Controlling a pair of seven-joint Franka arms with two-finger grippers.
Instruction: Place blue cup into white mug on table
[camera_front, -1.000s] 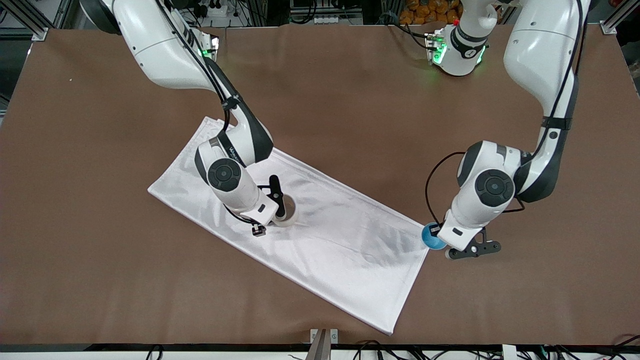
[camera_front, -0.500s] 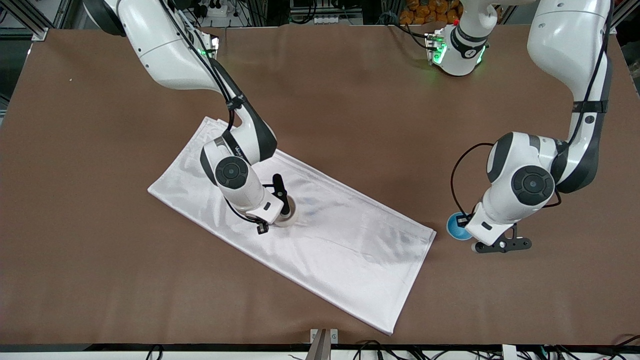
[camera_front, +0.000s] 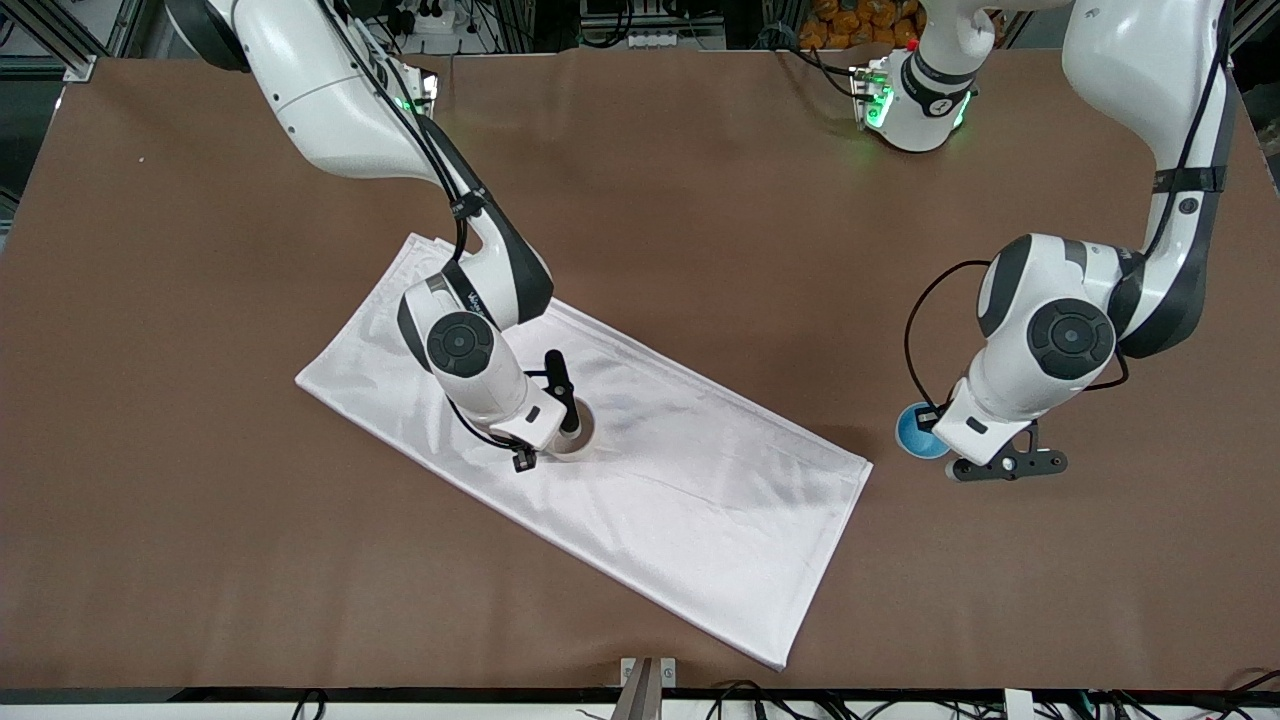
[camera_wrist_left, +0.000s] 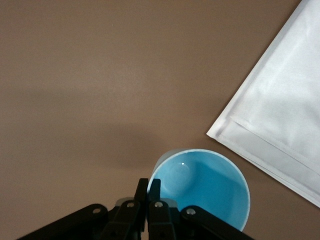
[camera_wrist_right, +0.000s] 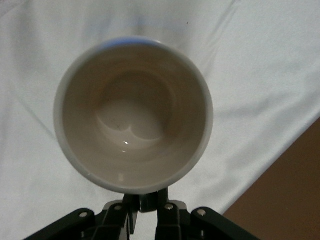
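Observation:
The blue cup (camera_front: 917, 434) is over the bare brown table (camera_front: 700, 200), just off the white cloth's corner toward the left arm's end. In the left wrist view my left gripper (camera_wrist_left: 148, 186) is shut on the rim of the blue cup (camera_wrist_left: 205, 190), one finger inside and one outside. The white mug (camera_front: 577, 432) stands upright on the cloth, its beige inside empty. My right gripper (camera_wrist_right: 149, 201) is at the white mug (camera_wrist_right: 132, 112), shut on its rim. In the front view each hand partly covers its cup.
A large white cloth (camera_front: 700, 500) lies slantwise across the middle of the table, and its corner (camera_wrist_left: 280, 110) shows close to the blue cup. Bare brown tabletop surrounds it on all sides. The arm bases stand along the table edge farthest from the front camera.
My left arm has carried the blue cup away from the cloth's corner toward the left arm's end. My right gripper has shut on the mug's rim.

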